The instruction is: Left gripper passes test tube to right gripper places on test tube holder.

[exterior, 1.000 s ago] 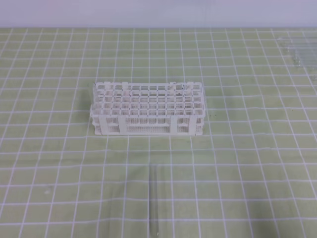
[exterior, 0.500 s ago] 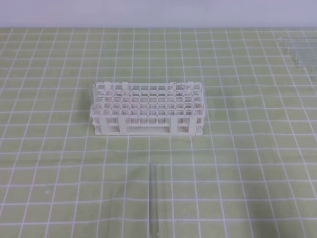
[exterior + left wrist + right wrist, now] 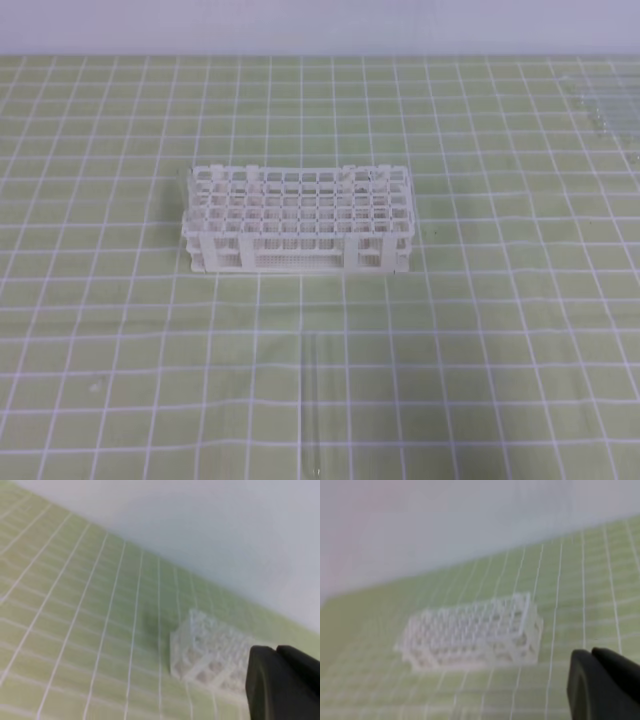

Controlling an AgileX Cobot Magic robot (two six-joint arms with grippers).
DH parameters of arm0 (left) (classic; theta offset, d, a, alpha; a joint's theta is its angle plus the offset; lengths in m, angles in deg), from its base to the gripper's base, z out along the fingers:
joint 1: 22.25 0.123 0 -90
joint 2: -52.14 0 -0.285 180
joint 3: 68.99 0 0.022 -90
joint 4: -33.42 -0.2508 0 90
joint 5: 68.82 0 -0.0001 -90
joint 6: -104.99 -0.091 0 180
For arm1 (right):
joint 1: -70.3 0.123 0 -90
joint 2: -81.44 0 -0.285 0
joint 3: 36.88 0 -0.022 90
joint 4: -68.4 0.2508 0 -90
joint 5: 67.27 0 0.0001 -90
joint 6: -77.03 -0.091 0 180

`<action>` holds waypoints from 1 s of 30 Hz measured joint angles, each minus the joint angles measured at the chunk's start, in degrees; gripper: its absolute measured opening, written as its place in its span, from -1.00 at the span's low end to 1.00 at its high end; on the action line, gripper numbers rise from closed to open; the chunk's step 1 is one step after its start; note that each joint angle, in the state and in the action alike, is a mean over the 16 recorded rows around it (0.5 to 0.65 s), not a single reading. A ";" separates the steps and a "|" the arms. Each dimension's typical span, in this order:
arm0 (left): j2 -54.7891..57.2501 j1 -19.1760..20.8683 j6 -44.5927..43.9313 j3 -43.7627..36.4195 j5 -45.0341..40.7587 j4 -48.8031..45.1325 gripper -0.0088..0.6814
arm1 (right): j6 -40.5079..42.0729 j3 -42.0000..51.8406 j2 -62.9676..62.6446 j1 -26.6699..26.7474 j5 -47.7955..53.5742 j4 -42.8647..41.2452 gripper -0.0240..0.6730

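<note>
Still untouched: tube (image 3: 309, 400) lies flat by the table's (image 3: 520, 330) near edge.
Rack (image 3: 297, 220) sits mid-table beyond it. Left tool (image 3: 280, 682) and right tool (image 3: 600, 682), both closed and empty, hang clear; left must open and descend first.

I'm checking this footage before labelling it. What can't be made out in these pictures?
- Test tube, high view: faint clear glass on the mat, its near end just above the bottom edge.
- Cluster of tubes, high view: cut by the right edge, too faint to count.
- Left gripper and right gripper: absent from the high view; wrist views show only dark fingertips at the corner.
- Rack: its holes are blurred in both wrist views.
</note>
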 joint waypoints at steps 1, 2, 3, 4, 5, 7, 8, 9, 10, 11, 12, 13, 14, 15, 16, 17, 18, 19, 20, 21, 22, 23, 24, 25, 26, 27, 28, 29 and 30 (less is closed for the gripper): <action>1.76 0.01 -0.76 1.48 -2.03 0.09 -0.98 | -0.01 -1.58 2.11 0.00 1.55 -0.84 -0.98; 3.64 0.00 -1.57 3.08 -4.04 0.54 -0.98 | -0.01 -3.06 4.20 0.00 3.12 -1.67 -0.98; 5.45 0.01 -2.47 4.43 -5.99 0.87 -0.98 | -0.02 -4.45 6.22 0.00 4.64 -2.47 -0.98; 7.32 0.01 -3.58 5.82 -7.84 1.22 -0.98 | -0.03 -5.73 8.18 0.00 6.07 -3.22 -0.98; 9.27 0.00 -4.85 7.13 -9.62 2.05 -0.98 | -0.05 -6.91 10.10 0.00 7.42 -3.93 -0.98; 13.03 0.00 -7.69 9.41 -13.04 4.28 -0.98 | -0.09 -8.88 13.70 0.00 9.77 -5.13 -0.98; 14.80 0.01 -9.19 10.35 -14.60 5.59 -0.98 | -0.10 -9.71 15.35 0.00 10.81 -5.63 -0.98; 16.62 0.01 -10.81 11.20 -16.16 7.09 -0.98 | -0.11 -10.42 16.90 0.00 11.74 -6.04 -0.98; 18.40 0.02 -12.38 11.96 -17.55 8.61 -0.98 | -0.13 -11.01 18.34 0.00 12.55 -6.38 -0.98; 20.34 -0.01 -13.94 12.76 -18.84 10.21 -0.98 | -0.12 -11.49 19.69 0.00 13.25 -6.69 -0.98; 22.17 -0.04 -15.43 13.45 -19.94 11.74 -0.98 | -0.10 -11.86 20.91 0.00 13.85 -6.94 -0.98; 23.92 -0.10 -16.77 14.06 -20.74 13.34 -0.98 | -0.06 -12.15 22.02 0.00 14.33 -7.15 -0.98; 25.47 -0.24 -18.13 14.45 -21.49 14.85 -0.98 | 0.01 -12.37 23.03 0.00 14.72 -7.34 -0.98; 26.99 -0.55 -19.41 14.78 -22.06 16.31 -0.98 | 0.09 -12.51 23.93 0.00 15.01 -7.50 -0.98; 28.42 -0.96 -20.59 15.04 -22.32 17.73 -0.98 | 0.19 -12.60 24.70 0.00 15.20 -7.63 -0.98; 29.85 -1.40 -21.66 15.30 -22.37 19.15 -0.98 | 0.29 -12.64 25.36 0.00 15.33 -7.76 -0.98; 31.20 -2.05 -22.62 15.46 -22.24 20.28 -0.98 | 0.39 -12.66 25.92 0.00 15.40 -7.87 -0.98; 32.60 -2.70 -23.42 15.63 -22.02 21.53 -0.98 | 0.48 -12.67 26.40 0.00 15.45 -7.97 -0.98; 34.03 -3.43 -24.03 15.79 -21.79 22.69 -0.98 | 0.59 -12.67 26.80 0.00 15.50 -8.06 -0.98; 35.47 -4.34 -24.39 15.90 -21.42 23.44 -0.98 | 0.69 -12.67 27.13 0.00 15.55 -8.16 -0.98; 36.94 -5.36 -24.71 16.00 -21.00 24.20 -0.98 | 0.80 -12.67 27.38 0.00 15.60 -8.25 -0.98; 38.28 -6.45 -24.61 16.08 -20.46 24.38 -0.98 | 0.90 -12.67 27.56 0.00 15.65 -8.34 -0.98; 39.64 -7.61 -24.54 16.14 -19.91 24.66 -0.98 | 1.00 -12.67 27.69 0.00 15.68 -8.43 -0.98; 40.93 -8.84 -24.32 16.19 -19.21 24.74 -0.98 | 1.09 -12.67 27.78 0.00 15.71 -8.51 -0.98; 42.24 -10.20 -24.09 16.24 -18.50 24.79 -0.98 | 1.19 -12.67 27.84 0.00 15.73 -8.58 -0.98; 43.52 -11.67 -23.78 16.27 -17.66 24.78 -0.98 | 1.27 -12.67 27.87 0.00 15.74 -8.62 -0.98; 44.84 -13.17 -23.51 16.32 -16.84 24.80 -0.98 | 1.33 -12.67 27.88 0.00 15.75 -8.65 -0.98; 46.22 -14.91 -23.07 16.42 -15.95 24.69 -0.98 | 1.38 -12.67 27.89 0.00 15.77 -8.68 -0.98; 47.61 -16.70 -22.55 16.59 -15.06 24.56 -0.98 | 1.40 -12.67 27.90 0.00 15.78 -8.70 -0.98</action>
